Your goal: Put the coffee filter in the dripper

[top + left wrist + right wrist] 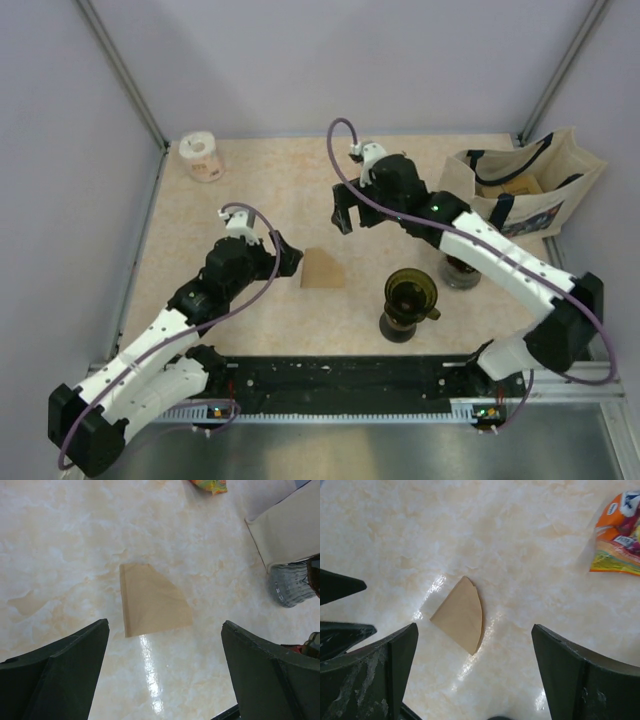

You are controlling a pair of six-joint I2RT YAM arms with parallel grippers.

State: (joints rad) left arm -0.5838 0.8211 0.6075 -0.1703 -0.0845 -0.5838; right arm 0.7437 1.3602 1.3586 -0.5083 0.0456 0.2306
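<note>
The coffee filter is a flat tan paper wedge lying on the marble tabletop near the middle. It also shows in the left wrist view, coffee filter, and the right wrist view, coffee filter. The dripper, an olive-brown cone, sits on a black cup to the filter's right. My left gripper hovers just left of the filter, open and empty. My right gripper hangs above and behind the filter, open and empty.
A canvas tote bag stands at the back right, with a clear glass cup in front of it. A tissue roll is at the back left. A colourful snack packet lies on the table beyond the filter.
</note>
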